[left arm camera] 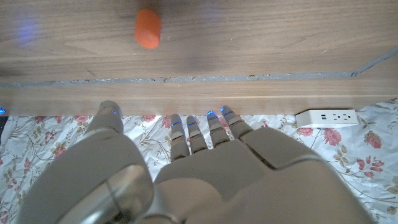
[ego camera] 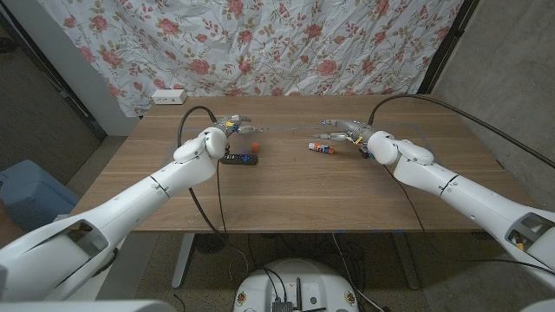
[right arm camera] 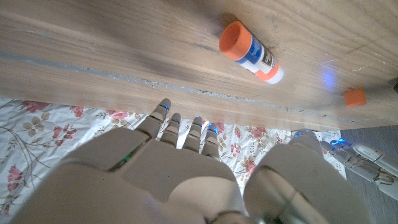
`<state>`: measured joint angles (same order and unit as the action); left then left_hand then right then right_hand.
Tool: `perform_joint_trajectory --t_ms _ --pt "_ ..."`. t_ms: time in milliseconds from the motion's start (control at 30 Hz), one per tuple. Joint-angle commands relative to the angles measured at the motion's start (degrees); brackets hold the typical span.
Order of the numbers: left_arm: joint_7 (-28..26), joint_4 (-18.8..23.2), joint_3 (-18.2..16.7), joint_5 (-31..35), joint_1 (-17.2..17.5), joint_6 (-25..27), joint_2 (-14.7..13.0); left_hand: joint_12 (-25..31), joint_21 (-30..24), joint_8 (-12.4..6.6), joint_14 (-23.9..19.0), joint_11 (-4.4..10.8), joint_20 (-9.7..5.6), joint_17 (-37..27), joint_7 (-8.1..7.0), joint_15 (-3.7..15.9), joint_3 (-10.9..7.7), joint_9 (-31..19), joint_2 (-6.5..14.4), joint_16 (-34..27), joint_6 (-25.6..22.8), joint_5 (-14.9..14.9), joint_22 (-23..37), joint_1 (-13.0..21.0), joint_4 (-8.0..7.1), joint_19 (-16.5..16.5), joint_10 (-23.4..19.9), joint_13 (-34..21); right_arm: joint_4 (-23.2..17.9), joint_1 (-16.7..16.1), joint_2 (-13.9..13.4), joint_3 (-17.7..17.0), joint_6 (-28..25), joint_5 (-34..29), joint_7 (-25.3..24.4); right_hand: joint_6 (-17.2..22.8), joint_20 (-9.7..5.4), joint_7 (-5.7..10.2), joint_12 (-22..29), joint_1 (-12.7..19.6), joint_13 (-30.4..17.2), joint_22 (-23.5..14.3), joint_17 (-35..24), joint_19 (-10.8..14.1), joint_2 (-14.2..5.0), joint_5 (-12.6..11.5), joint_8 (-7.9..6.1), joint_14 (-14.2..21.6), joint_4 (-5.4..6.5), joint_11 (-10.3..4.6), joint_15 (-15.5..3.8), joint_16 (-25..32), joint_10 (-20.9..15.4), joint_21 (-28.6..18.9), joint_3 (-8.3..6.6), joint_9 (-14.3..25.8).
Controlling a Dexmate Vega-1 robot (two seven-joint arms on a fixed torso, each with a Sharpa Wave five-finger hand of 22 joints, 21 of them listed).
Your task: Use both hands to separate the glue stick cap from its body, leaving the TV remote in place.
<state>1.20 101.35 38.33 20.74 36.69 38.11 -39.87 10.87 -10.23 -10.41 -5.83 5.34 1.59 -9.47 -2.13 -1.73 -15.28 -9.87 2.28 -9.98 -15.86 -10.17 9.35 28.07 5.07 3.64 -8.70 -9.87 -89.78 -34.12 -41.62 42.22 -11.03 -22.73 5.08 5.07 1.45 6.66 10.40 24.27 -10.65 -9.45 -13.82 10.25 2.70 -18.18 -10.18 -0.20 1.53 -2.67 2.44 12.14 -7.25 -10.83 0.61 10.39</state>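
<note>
The glue stick body (ego camera: 320,147) is lying on its side on the surface (ego camera: 295,191), at about nine o'clock from the right hand (ego camera: 349,132) and apart from it. The orange cap (ego camera: 255,147) is sitting off it, well apart, just beyond the TV remote (ego camera: 239,159), which the left arm is partly covering. The left hand (ego camera: 232,124) is hovering at eleven o'clock from the cap. Both hands are showing spread fingers holding nothing; their fingertips are small and hard to read.
</note>
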Motion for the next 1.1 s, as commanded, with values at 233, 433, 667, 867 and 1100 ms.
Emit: perform_joint_trajectory --t_ms 233,433,667,867,1100 --pt "-14.7 -4.6 -6.3 -15.5 5.2 -11.2 2.6 0.2 -0.5 -0.10 -0.7 -0.61 -0.80 -0.1 0.59 0.81 -0.58 0.0 1.2 -0.3 -0.1 -0.3 0.1 -0.3 0.06 1.0 -0.9 0.0 1.4 -3.9 1.1 -4.4 3.0 10.9 -6.8 0.2 -0.85 -0.52 0.5 -1.6 -0.1 -0.1 0.1 1.2 -0.52 0.3 -0.49 0.4 1.22 0.16 -0.69 0.5 -0.5 -0.5 0.27 -0.1" --pt "-17.5 -8.1 -7.2 -19.2 5.6 -17.7 4.0 0.1 -0.5 -0.07 -0.9 -1.22 -1.80 0.0 1.45 1.36 -0.89 0.0 1.7 -0.3 -0.3 -0.3 0.1 -0.4 0.40 1.3 -1.0 0.0 0.9 -6.0 1.3 -6.8 3.8 15.0 -9.9 0.8 -1.29 -1.11 0.5 -2.7 -0.1 -0.1 0.2 1.9 -0.97 0.4 -0.71 0.8 1.79 0.32 -1.52 0.6 -0.6 -0.5 0.51 -0.1" --pt "-18.2 -11.3 -8.2 -23.7 6.0 -23.5 5.0 -0.7 -0.2 0.83 0.8 -2.90 -4.14 0.0 3.16 1.60 -1.40 0.0 2.8 0.3 3.2 -0.3 0.1 -1.3 1.01 0.8 1.5 0.0 3.5 -7.5 2.4 -9.5 8.4 21.6 -11.3 2.5 -1.59 -0.77 0.6 -4.2 0.0 -0.1 0.3 2.4 -2.46 0.6 -1.19 1.5 2.76 0.57 -1.90 0.8 -1.0 -0.4 0.51 -0.2" --pt "-20.3 -13.1 -9.6 -26.6 7.4 -28.1 5.8 -0.7 0.0 0.57 1.3 -3.47 -5.44 0.0 3.45 1.61 -1.46 0.0 2.9 0.3 3.4 -0.3 0.1 -1.6 1.29 0.1 1.9 0.0 5.0 -7.5 2.8 -10.2 10.3 24.9 -10.9 2.6 -1.78 -1.06 0.7 -4.6 0.1 0.0 0.4 2.6 -3.15 0.6 -1.08 1.7 3.08 0.51 -2.14 0.8 -1.2 -0.3 0.41 -0.2" --pt "-22.3 -15.5 -11.4 -30.8 9.3 -33.4 7.7 -0.5 0.1 0.49 1.5 -3.35 -5.77 0.0 3.44 1.74 -1.44 0.0 3.2 0.3 3.6 -0.3 0.1 -2.1 1.19 -0.2 1.8 0.0 8.8 -7.5 4.9 -11.4 15.2 30.3 -10.4 2.7 -1.77 -1.74 0.7 -5.5 0.1 -0.1 0.4 2.3 -4.11 0.7 -0.92 1.8 3.70 0.54 -2.73 0.8 -1.4 -0.1 0.40 -0.3"
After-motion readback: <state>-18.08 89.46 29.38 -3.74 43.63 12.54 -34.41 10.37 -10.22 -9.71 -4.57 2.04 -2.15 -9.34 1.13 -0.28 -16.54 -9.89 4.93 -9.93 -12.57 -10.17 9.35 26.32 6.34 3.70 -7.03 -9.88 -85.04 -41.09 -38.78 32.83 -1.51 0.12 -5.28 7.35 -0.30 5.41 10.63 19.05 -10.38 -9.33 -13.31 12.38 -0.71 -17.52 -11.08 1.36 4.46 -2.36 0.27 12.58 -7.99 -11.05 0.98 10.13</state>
